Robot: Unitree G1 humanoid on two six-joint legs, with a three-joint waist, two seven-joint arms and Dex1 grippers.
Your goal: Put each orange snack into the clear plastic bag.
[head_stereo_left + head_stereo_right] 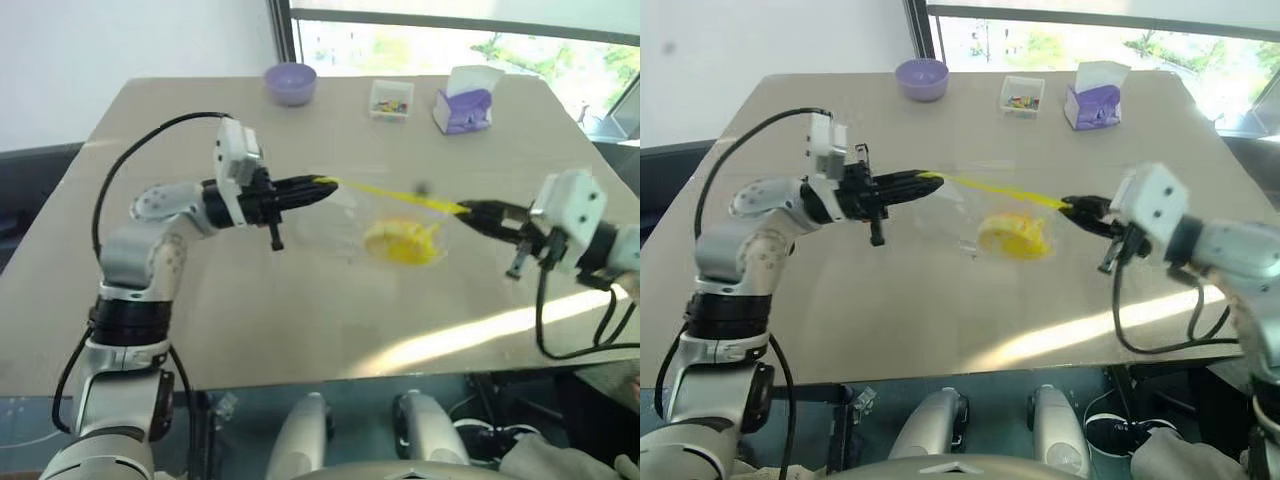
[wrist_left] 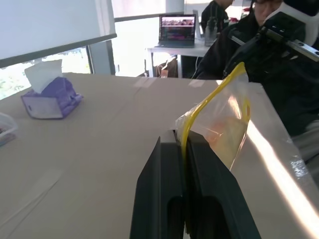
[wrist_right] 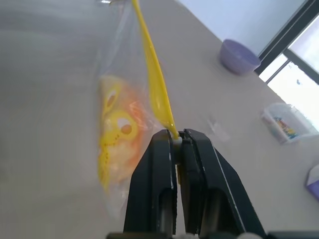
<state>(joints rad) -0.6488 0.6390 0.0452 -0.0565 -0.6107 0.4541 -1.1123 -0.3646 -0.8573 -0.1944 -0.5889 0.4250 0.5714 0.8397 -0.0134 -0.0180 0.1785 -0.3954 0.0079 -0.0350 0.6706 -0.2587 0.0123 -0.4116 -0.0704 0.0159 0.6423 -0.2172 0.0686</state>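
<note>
The clear plastic bag (image 1: 385, 225) hangs above the middle of the table, stretched between both grippers by its yellow seal strip (image 1: 395, 196). My left gripper (image 1: 325, 186) is shut on the strip's left end, pointing right. Shut on the strip's right end is my right gripper (image 1: 467, 210). The orange snack (image 3: 130, 130) sits inside the bag behind the yellowish print (image 1: 402, 242). In the left wrist view the strip (image 2: 207, 107) runs out from between the shut fingers (image 2: 159, 199). The right wrist view shows the strip (image 3: 152, 64) pinched between its fingers (image 3: 149, 189).
A purple bowl (image 1: 290, 83), a small clear box of colourful bits (image 1: 391, 100) and a purple-white tissue box (image 1: 463, 102) stand along the table's far edge. A person sits beyond the table in the left wrist view, near a laptop (image 2: 177, 29).
</note>
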